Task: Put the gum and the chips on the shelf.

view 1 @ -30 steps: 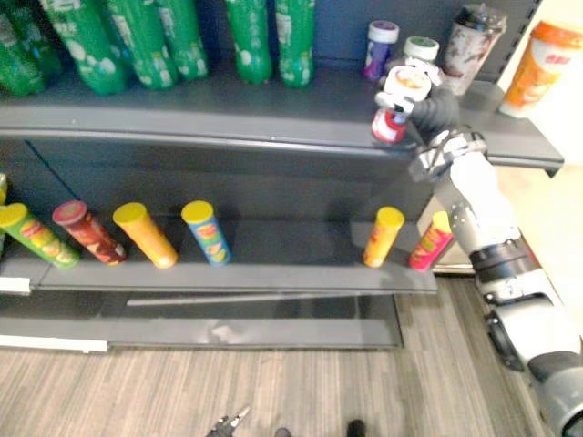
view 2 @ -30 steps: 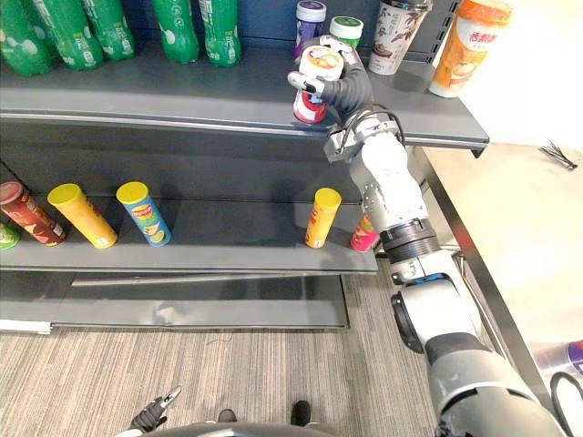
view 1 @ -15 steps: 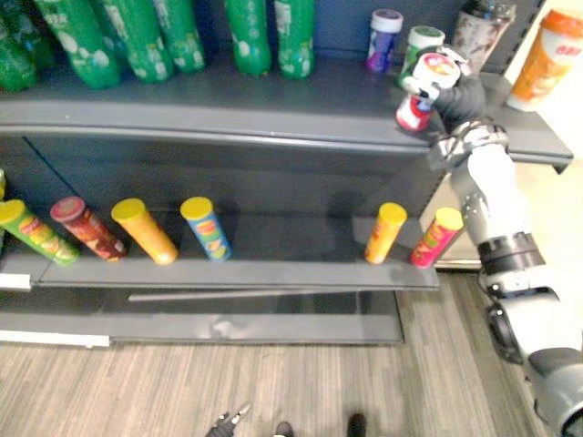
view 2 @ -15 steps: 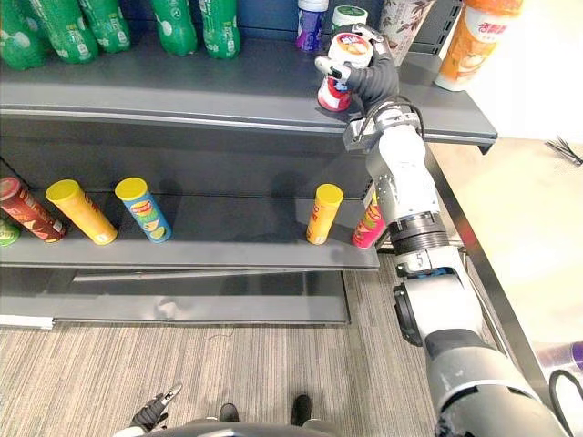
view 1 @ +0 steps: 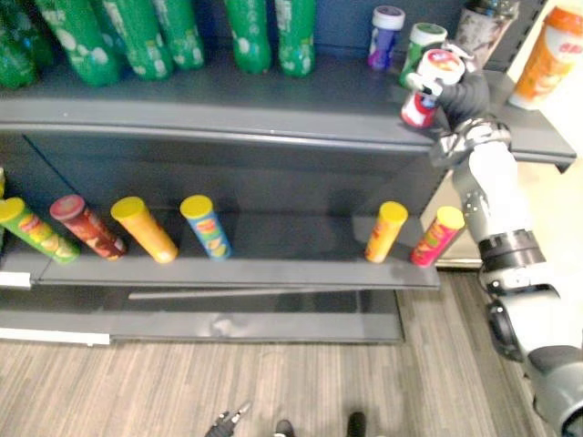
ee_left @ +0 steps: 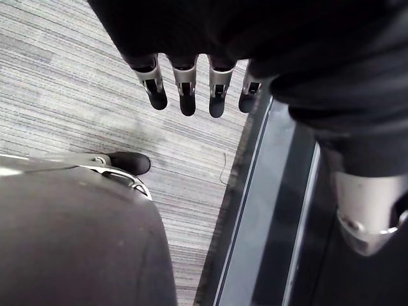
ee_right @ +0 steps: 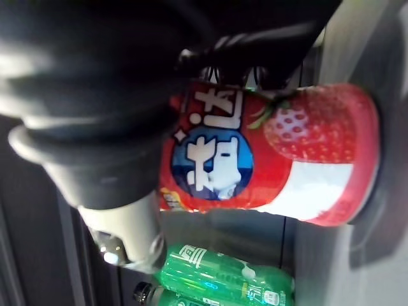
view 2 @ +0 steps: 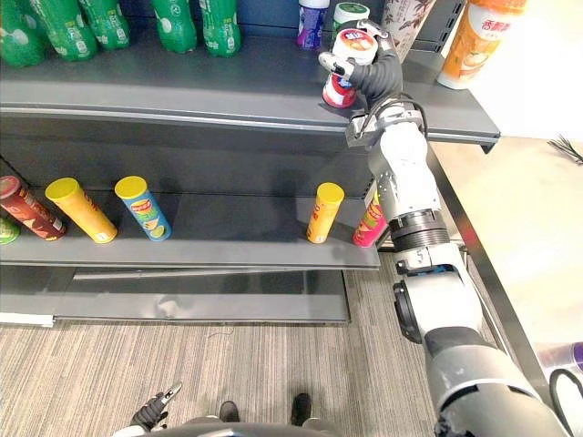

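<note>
A red-and-white gum canister (view 1: 426, 87) with a strawberry picture is on the right part of the upper shelf (view 1: 273, 102), tilted, its base down at the shelf surface. My right hand (view 1: 461, 95) is shut on it, fingers curled round its side, as the right wrist view shows with the gum canister (ee_right: 268, 153) and hand (ee_right: 95, 95). Several chips cans stand on the lower shelf (view 1: 273, 269), among them a yellow one (view 1: 384, 232) and a pink one (view 1: 435, 237) below my right arm. My left hand (ee_left: 185, 89) hangs over the floor with straight fingers, holding nothing.
Behind the canister stand a purple tub (view 1: 385, 36) and a green tub (view 1: 421, 44). A tall patterned cup (view 2: 405, 23) and an orange cup (view 1: 545, 64) stand to the right. Green bottles (view 1: 264, 36) line the back left of the upper shelf.
My right hand has carried the gum canister to the right and deeper onto the upper shelf, closer to the green tub. The view has shifted slightly.
</note>
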